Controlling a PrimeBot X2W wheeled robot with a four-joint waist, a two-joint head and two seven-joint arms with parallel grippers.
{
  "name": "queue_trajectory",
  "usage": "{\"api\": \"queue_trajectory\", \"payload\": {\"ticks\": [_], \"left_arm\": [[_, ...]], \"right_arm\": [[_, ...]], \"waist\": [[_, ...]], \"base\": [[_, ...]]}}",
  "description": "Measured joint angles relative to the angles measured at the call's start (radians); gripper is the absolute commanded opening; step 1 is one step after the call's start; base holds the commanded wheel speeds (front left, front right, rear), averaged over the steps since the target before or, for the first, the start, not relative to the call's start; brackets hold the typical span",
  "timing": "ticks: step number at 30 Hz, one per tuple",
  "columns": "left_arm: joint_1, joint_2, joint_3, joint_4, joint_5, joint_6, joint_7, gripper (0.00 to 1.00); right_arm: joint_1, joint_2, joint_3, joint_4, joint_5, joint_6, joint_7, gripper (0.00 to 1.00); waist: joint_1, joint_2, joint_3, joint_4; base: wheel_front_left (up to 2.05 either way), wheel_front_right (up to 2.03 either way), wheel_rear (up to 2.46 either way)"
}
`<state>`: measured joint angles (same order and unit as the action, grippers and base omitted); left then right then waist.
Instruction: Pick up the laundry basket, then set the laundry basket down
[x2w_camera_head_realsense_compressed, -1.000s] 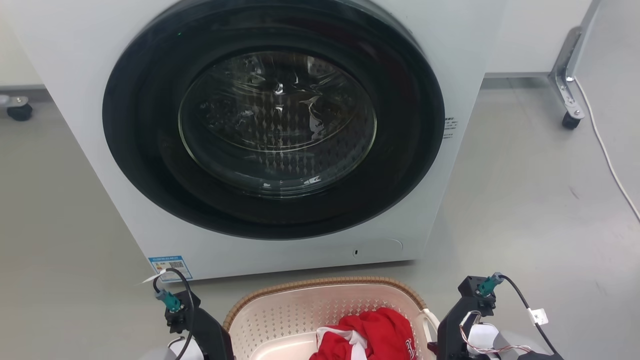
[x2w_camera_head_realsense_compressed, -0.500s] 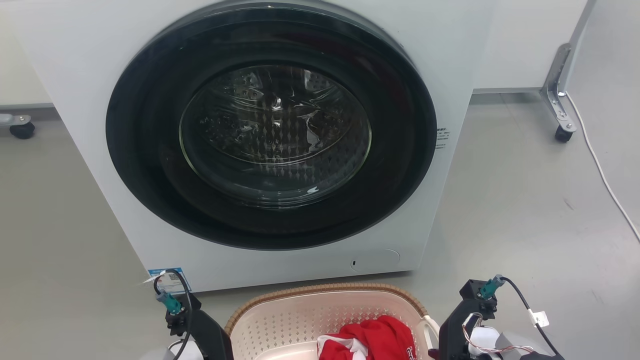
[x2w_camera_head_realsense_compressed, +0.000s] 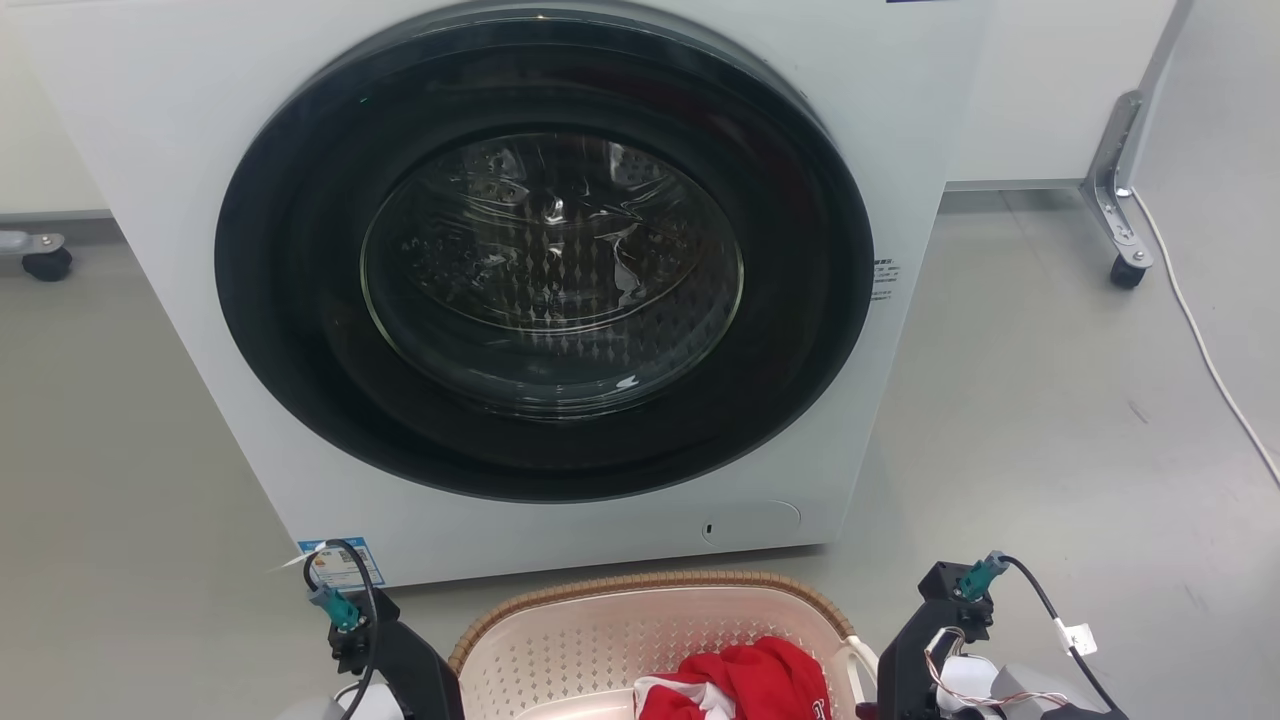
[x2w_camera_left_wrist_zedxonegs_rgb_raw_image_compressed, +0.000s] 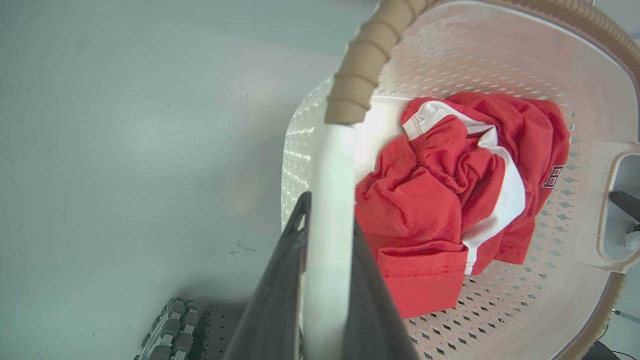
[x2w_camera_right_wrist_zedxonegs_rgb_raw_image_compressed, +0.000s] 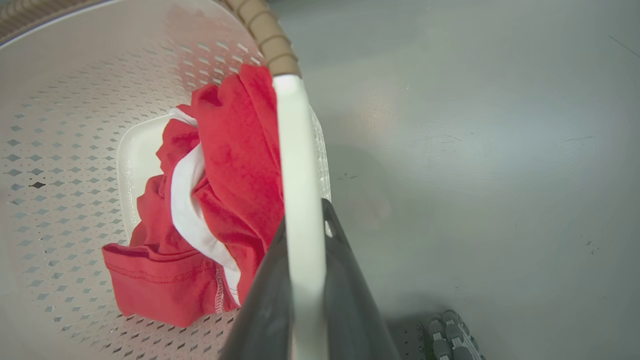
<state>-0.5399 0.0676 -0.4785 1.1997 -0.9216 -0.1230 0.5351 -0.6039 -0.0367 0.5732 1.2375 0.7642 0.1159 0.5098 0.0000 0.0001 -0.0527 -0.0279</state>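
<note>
Laundry basket (x2w_camera_head_realsense_compressed: 650, 582): is facing mouth-up just in front of the washing machine (x2w_camera_head_realsense_compressed: 900, 120), its long axis running side to side between the two arms, parallel to the machine's front.
Left gripper (x2w_camera_left_wrist_zedxonegs_rgb_raw_image_compressed: 327, 220): is pinching the basket's left white handle (x2w_camera_left_wrist_zedxonegs_rgb_raw_image_compressed: 332, 165) between both fingers.
Right gripper (x2w_camera_right_wrist_zedxonegs_rgb_raw_image_compressed: 302, 220): is clamping the right white handle (x2w_camera_right_wrist_zedxonegs_rgb_raw_image_compressed: 295, 150).
Red garment (x2w_camera_left_wrist_zedxonegs_rgb_raw_image_compressed: 440, 200): is lying crumpled inside the basket.

Slight camera shift, washer (x2w_camera_head_realsense_compressed: 550, 270) lower
</note>
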Motion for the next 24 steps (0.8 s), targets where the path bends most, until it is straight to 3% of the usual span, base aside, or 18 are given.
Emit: {"api": "queue_trajectory", "payload": {"ticks": [24], "left_arm": [[0.001,0.008,-0.015,-0.005,-0.013,0.000,-0.013,0.00]], "right_arm": [[-0.002,0.000,0.018,-0.005,0.020,0.000,-0.009,0.00]], "waist": [[0.0000,0.0000,0.012,0.003]], "base": [[0.00,0.00,0.00]]}}
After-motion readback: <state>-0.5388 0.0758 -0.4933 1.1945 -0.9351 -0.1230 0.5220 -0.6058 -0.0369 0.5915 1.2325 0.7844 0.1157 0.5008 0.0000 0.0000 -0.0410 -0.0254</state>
